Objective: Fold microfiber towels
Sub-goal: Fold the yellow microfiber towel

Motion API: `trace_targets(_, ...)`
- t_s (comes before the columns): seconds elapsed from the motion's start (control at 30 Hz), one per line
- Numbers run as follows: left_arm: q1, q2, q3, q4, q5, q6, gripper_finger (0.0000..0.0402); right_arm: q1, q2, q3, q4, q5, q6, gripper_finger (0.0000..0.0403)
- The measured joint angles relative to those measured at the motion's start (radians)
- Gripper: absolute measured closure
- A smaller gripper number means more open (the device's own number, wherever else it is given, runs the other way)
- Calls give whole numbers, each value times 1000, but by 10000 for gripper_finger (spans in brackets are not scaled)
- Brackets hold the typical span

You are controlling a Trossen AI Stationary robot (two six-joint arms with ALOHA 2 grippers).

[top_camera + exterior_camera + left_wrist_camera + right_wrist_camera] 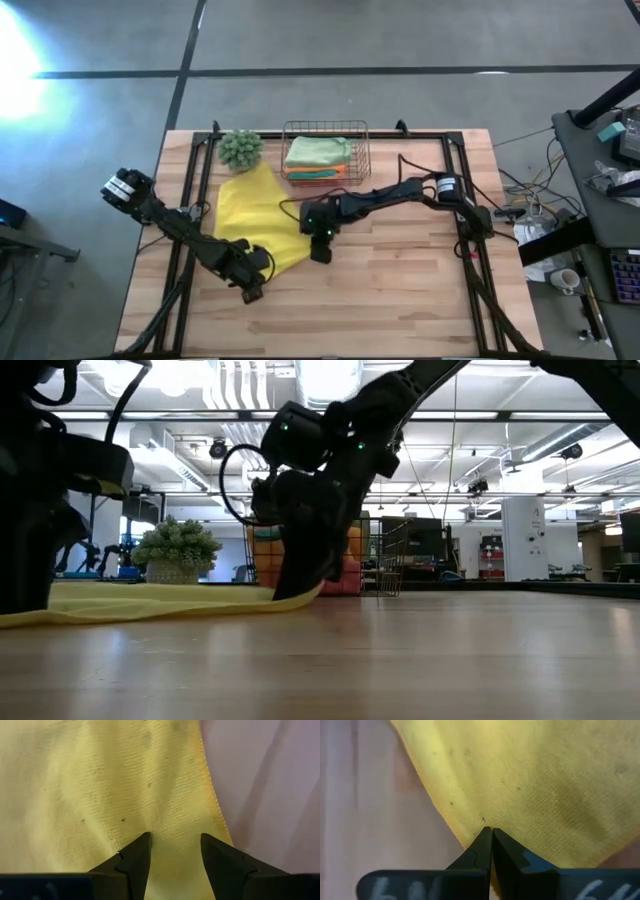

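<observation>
**Both pincers at the near edge of the yellow towel**

A yellow towel [257, 212] lies spread flat on the wooden table [400, 290], just in front of the wire basket [325, 150]. One corner reaches up toward the small green ball plant [241, 148], which stands just beside the basket on its left. The towel's opposite edge runs along the side farthest from the basket, and both pincers meet it there.

The left pincer [252, 287] is down at the towel's near left corner, the point farthest from the basket. In the left wrist view its two dark fingers [135, 862] stand apart with yellow cloth showing in the gap between them, and the towel's hemmed edge runs just beside one finger. The jaws are partly open over the cloth; whether they actually pinch it cannot be told.

The right pincer [322, 250] sits at the towel's near right corner, in front of the basket and a little to its left. In the right wrist view its fingers [482, 852] are pressed tightly together, their tips meeting on the towel close to its edge, nipping the fabric. In the low view that corner of the towel rises slightly off the table against the pincer.

Inside the basket lie more folded towels [318, 156]: a pale green one on top with orange showing beneath it.
</observation>
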State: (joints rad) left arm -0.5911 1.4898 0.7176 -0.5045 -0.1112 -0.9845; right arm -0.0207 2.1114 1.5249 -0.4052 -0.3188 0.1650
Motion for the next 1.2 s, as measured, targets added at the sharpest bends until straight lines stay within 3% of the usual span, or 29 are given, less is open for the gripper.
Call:
trace_targets(0.27,-2,0,17,-14,90,-5,244,110,-26,-4,-57,-6,205,394)
trace_targets(0.6,-7,-1,18,-11,173,-12,244,256,-31,0,-49,-20,316,394)
trace_targets(0.73,-24,-2,19,-7,252,-61,244,285,-30,0,-30,-21,301,394)
trace_targets(0.9,-66,-2,66,3,273,-85,244,290,-31,3,-28,-21,233,394)
trace_targets(1.2,-113,14,229,-4,153,-186,260,292,-176,2,-42,-21,53,394)
